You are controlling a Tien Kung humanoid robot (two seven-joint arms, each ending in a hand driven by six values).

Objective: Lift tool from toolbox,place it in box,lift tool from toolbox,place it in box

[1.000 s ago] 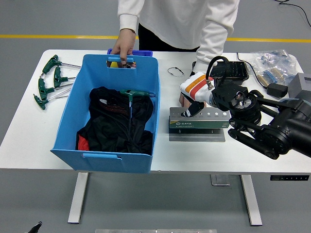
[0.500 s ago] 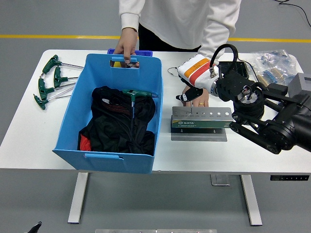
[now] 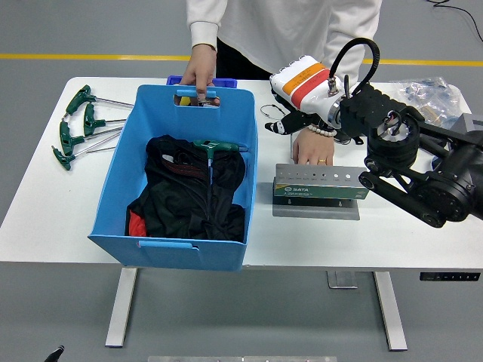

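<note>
A blue plastic box [image 3: 121,188] stands left of centre, holding black cloth [image 3: 189,192] and one green T-handle hex key [image 3: 213,149]. The grey metal tool stand [image 3: 321,185] sits to its right, its row of holes showing no tool. My right hand [image 3: 290,117], white with an orange and red band, hovers above and behind the stand's left end. It holds nothing. A person at the far side grips the box's far handle with one hand [image 3: 198,75]. The person's other hand [image 3: 312,147] rests on the table just behind the stand.
Several green T-handle keys [image 3: 79,124] lie at the table's far left. A thin wire loop [image 3: 272,111] lies behind the stand. Plastic bags [image 3: 430,98] and a grey case [image 3: 472,128] are at the back right. My right arm [image 3: 423,173] spans the table's right side.
My right hand has risen off the tool stand and moved back and up. The blue box and the stand have each shifted slightly right.
</note>
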